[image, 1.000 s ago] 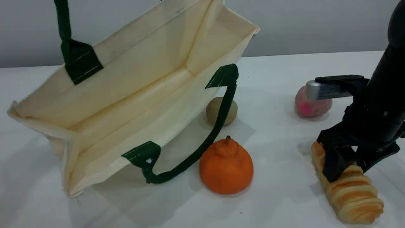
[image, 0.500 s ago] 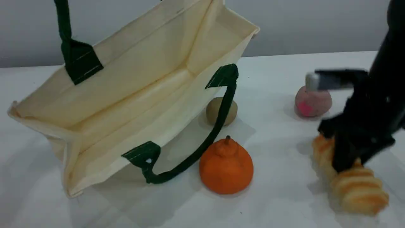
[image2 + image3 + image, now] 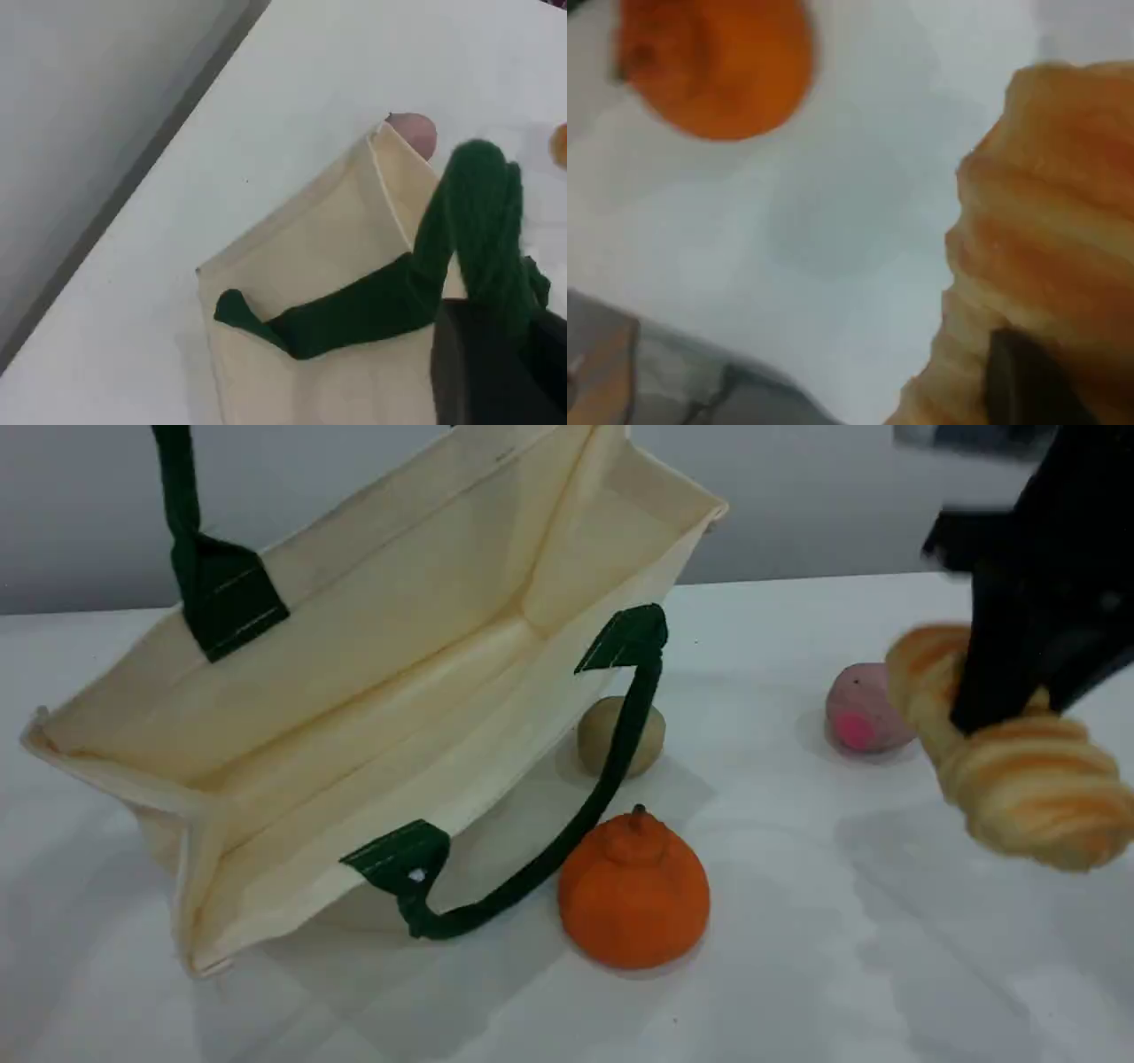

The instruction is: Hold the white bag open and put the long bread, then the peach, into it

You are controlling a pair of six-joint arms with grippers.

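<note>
The white bag (image 3: 399, 655) lies tilted on the table with its mouth wide open toward the camera. Its upper green handle (image 3: 182, 505) runs up out of the scene view. In the left wrist view my left gripper (image 3: 509, 332) is shut on that green strap (image 3: 469, 221) above the bag (image 3: 310, 274). At the right, my right gripper (image 3: 1001, 700) is shut on the long bread (image 3: 1028, 779), which hangs tilted above the table. The bread (image 3: 1045, 230) fills the right wrist view beside a dark fingertip (image 3: 1028, 381). The peach (image 3: 858, 708) sits on the table just left of the bread.
An orange fruit (image 3: 633, 890) with a stem stands in front of the bag's lower handle (image 3: 611, 779) and shows blurred in the right wrist view (image 3: 713, 66). A beige ball (image 3: 602, 735) rests behind that handle. A grey wall runs along the table's far edge.
My right gripper closed on the long bread and lifted it off the table, up and slightly away. The bag, its held handle and the other foods have not moved.
</note>
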